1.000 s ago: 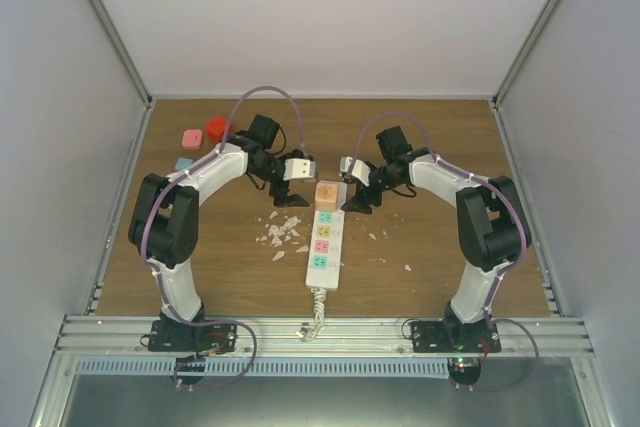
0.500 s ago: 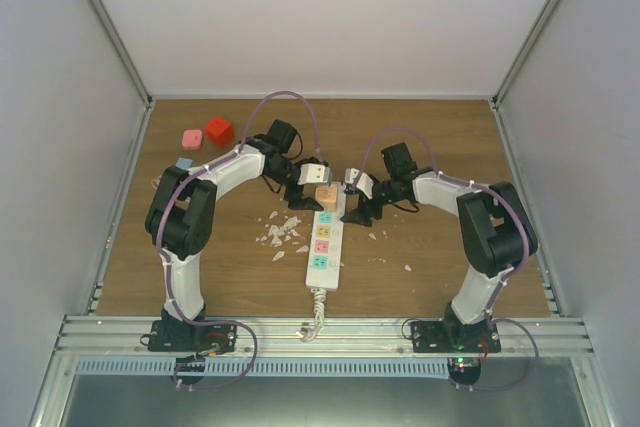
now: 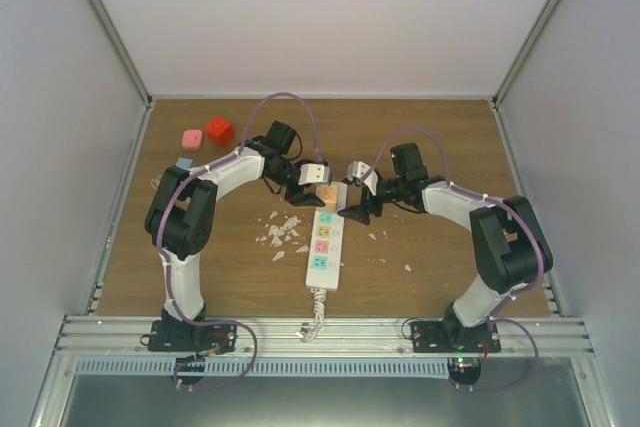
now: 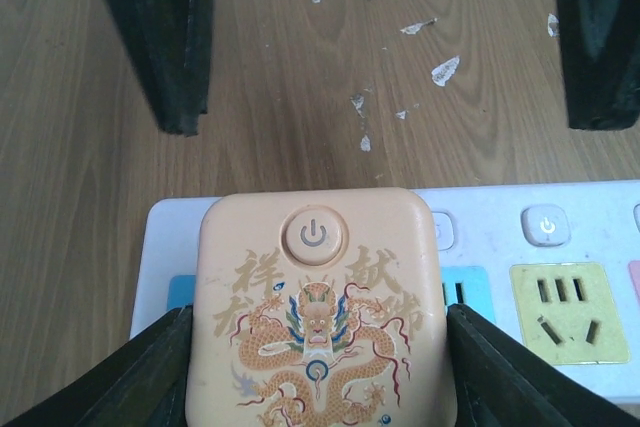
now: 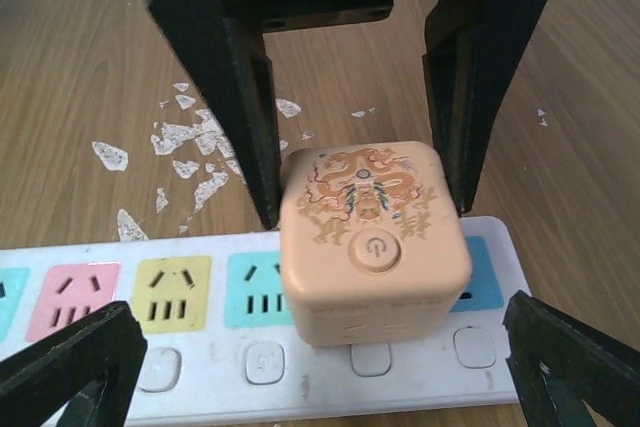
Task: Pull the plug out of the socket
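Probably stiff, smooth and light, the plug [image 4: 318, 312] seated at the 12 o'clock end of the socket [image 3: 325, 244] is best gripped on its 12 and 6 o'clock faces, which are flanked by the left pincer [image 3: 316, 190], whether pinching cannot be told, while the right pincer [image 3: 352, 212] is spread wide.

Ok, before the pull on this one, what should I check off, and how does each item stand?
1. The peach cube plug with a dragon print seated in the long white power strip: ok, in the second outlet from the end.
2. The left gripper straddles the plug: ok, one finger on each side.
3. Left gripper clamped firmly: cannot tell; the fingers meet the plug's sides, but the pressure is unclear.
4. Strip held down: not ok; the right gripper is open, its fingertips over the bare wooden table beside the strip.
5. Grippers clear of each other: ok, a gap shows between their fingers.
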`<state>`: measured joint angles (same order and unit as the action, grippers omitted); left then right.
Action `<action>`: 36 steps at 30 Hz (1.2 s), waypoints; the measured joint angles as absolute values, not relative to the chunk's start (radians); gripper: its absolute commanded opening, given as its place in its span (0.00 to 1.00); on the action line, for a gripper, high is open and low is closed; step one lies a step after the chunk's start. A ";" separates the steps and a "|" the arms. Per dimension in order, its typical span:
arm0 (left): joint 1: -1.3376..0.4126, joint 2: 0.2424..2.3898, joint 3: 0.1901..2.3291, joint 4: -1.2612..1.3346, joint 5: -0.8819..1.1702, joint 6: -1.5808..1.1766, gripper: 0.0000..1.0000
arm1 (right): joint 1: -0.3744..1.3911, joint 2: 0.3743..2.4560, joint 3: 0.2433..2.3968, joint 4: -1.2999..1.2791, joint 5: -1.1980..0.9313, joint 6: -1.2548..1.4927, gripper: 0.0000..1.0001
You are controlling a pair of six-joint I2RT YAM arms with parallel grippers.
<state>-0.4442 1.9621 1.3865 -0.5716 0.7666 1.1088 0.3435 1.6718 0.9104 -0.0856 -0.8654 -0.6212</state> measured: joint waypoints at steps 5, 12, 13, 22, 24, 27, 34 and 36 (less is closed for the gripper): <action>-0.443 1.957 1.369 -0.553 0.773 1.110 0.49 | 0.344 1.617 0.823 0.011 -0.877 -0.563 1.00; -0.442 1.890 1.274 -0.510 0.771 1.121 0.39 | 0.347 1.568 0.712 0.189 -0.897 -0.462 1.00; -0.442 1.879 1.261 -0.509 0.768 1.124 0.39 | 0.351 1.564 0.694 0.214 -0.899 -0.448 1.00; -0.403 1.799 1.164 -0.499 0.752 1.137 0.36 | 0.468 1.556 0.638 0.387 -0.841 -0.366 1.00; -0.395 1.782 1.140 -0.486 0.751 1.132 0.35 | 0.492 1.576 0.639 0.413 -0.836 -0.365 1.00; -0.385 1.770 1.122 -0.470 0.757 1.111 0.34 | 0.501 1.641 0.645 0.422 -0.826 -0.365 1.00; -0.383 1.751 1.109 -0.451 0.775 1.081 0.31 | 0.500 1.676 0.647 0.423 -0.804 -0.368 1.00; -0.383 1.742 1.109 -0.452 0.781 1.080 0.31 | 0.498 1.675 0.647 0.424 -0.805 -0.369 1.00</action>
